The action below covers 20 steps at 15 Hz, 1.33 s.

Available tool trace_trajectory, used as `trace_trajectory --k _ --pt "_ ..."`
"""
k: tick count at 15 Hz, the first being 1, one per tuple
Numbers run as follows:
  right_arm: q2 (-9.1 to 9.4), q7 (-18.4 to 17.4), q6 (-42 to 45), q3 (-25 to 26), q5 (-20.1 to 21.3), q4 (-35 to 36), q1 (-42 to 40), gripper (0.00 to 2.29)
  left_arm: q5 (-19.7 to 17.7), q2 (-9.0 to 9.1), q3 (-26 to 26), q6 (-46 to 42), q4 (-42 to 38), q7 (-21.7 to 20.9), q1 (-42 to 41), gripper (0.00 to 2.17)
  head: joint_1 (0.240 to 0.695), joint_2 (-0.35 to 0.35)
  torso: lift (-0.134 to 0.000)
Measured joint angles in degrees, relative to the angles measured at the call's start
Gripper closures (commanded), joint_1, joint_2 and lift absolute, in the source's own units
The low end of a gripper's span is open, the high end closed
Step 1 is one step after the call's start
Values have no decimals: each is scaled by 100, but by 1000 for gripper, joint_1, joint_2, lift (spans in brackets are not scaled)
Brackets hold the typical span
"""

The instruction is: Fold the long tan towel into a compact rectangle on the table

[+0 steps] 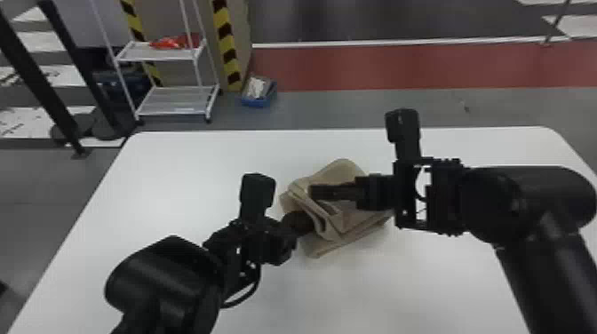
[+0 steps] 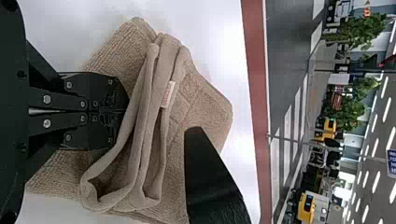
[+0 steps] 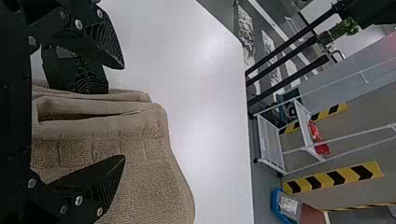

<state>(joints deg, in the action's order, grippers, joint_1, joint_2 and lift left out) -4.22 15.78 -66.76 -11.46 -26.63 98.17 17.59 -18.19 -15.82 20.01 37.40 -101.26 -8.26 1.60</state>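
Both hands at the towel, left pressed together, right spread
Tan towel = layered bundle mid-counter, loose folded strip looped on top, pale label on the strip; left hand sits over the towel, fingers together, tips right at the strip, can't tell if cloth is pinched between them; right hand is over the bundle too, and its wrist view has the fingers well apart with the raised folds between, nothing gripped
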Motion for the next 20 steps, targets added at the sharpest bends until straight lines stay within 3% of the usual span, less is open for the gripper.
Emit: trace_trajectory --k 3,5,6,11,15,20 --pt "-251 8 -64 265 -53 598 -370 603 -17 0 -50 4 -73 -21 -51 1909 695 41 -128" --pt "-505 144 -68 445 -62 992 -685 1193 -58 -5 -109 23 -150 -55 -88 1909 695 19 -128" --pt "-612 225 -52 571 -84 1185 -877 1359 -66 -18 -128 33 -191 -55 -116 1909 695 11 -128" --pt "-836 369 8 1050 -163 1611 -1401 1541 -83 -197 -440 156 -662 -62 -385 1909 695 -17 -128" --pt "-869 416 116 1184 -119 1902 -1728 1652 -149 -448 -1096 173 -1199 -76 -739 1909 695 26 -128" --pt "-870 379 581 1325 92 2188 -2412 1652 -423 -501 -1885 -50 -1178 -154 -931 1912 695 89 -128"
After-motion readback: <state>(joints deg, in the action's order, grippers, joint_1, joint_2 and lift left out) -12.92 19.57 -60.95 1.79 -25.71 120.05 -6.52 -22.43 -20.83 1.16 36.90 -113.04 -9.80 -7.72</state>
